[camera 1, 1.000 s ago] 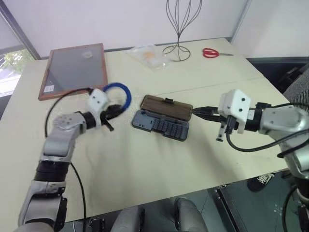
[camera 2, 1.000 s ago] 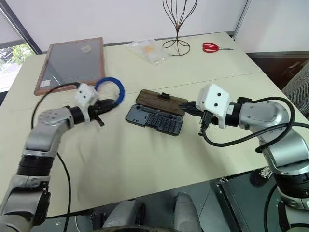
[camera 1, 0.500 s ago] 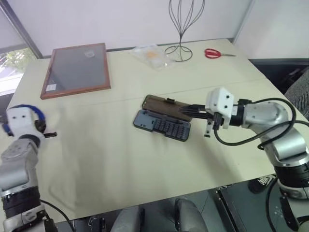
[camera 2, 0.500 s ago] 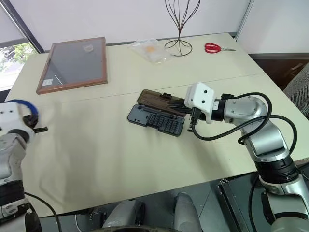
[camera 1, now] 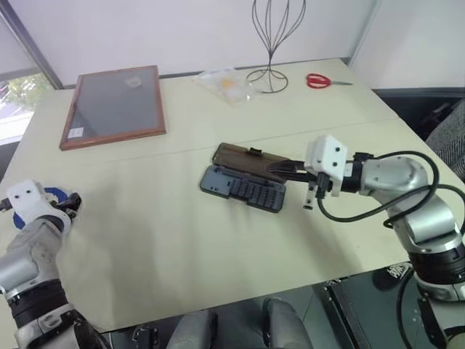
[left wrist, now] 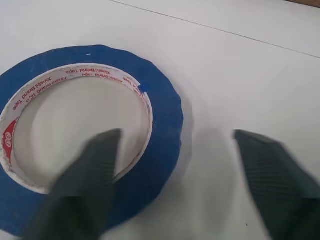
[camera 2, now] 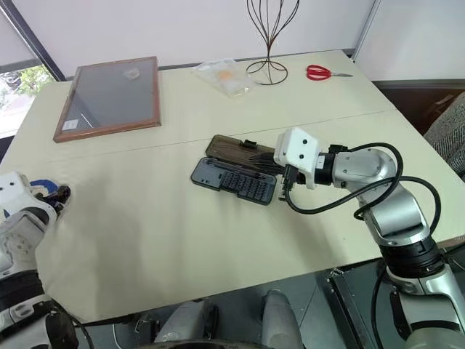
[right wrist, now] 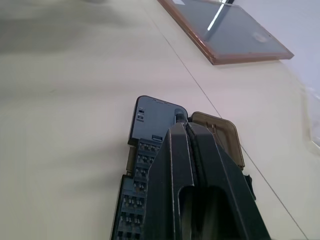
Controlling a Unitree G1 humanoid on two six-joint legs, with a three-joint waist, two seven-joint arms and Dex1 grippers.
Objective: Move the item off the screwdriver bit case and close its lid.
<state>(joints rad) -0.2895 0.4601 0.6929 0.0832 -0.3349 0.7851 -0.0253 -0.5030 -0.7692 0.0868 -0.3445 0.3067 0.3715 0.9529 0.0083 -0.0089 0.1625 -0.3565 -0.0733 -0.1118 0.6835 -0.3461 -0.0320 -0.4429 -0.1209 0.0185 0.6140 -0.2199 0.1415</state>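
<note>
The item, a blue tape roll (left wrist: 150, 75) with a pale inner core, lies flat on the table near its left edge (camera 1: 54, 193). My left gripper (left wrist: 175, 137) stands open over it, one finger above the ring's hole and the other outside the ring. The screwdriver bit case (camera 1: 243, 190) sits mid-table, open, its rows of bits showing. Its brown translucent lid (camera 1: 243, 157) lies flat behind it. My right gripper (camera 1: 274, 168) is shut, its fingertips over the right part of the lid (right wrist: 220, 132).
A wooden-framed grey board (camera 1: 114, 105) lies at the back left. A wire stand (camera 1: 270, 43), a clear plastic bag (camera 1: 224, 83) and red scissors (camera 1: 317, 80) sit along the far edge. The tape rests close to the table's left edge.
My left arm swung the tape from beside the case out to the left edge, lowered it onto the table and opened. My right gripper slid left over the lid.
</note>
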